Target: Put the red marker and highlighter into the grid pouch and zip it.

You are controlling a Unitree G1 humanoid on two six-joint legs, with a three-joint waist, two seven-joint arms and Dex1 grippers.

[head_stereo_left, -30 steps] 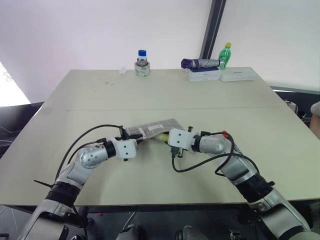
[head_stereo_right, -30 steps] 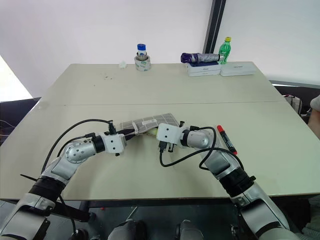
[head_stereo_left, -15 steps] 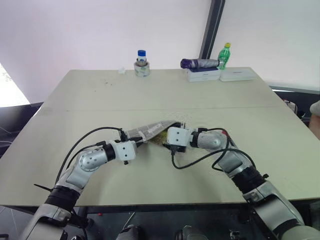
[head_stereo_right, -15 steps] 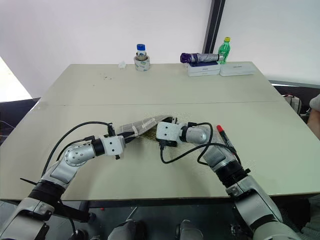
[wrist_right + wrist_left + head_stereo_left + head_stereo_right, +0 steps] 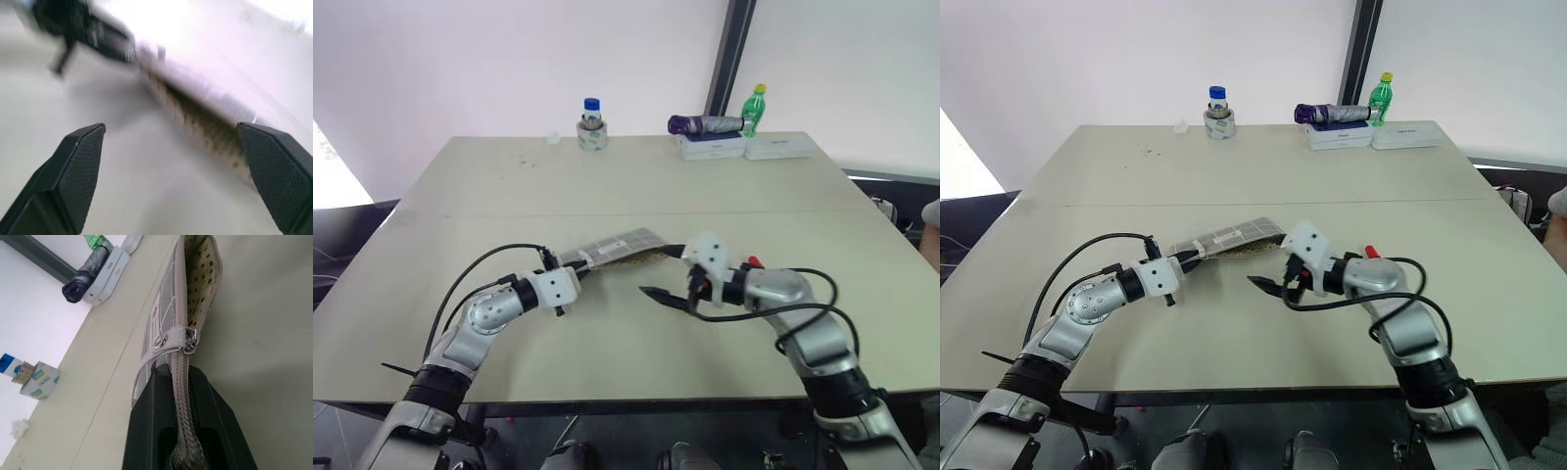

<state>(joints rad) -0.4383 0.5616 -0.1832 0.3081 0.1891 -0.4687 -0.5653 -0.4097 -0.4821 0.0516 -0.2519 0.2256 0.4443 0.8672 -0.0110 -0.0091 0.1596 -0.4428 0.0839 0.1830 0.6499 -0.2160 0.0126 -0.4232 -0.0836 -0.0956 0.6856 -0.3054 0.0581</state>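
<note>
Perhaps soft, dotted-lined grid pouch (image 5: pixel 172 318)

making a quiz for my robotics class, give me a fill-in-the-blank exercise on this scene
1. The left gripper is shut on the ____ edge of the grid pouch.
2. The right gripper hangs near the pouch's mouth with its jaws ____.
3. The pouch's lining is cream with dark ____.
4. The red marker lies on the table beside the ____ arm.

Missing words: zipper; open; dots; right
</note>
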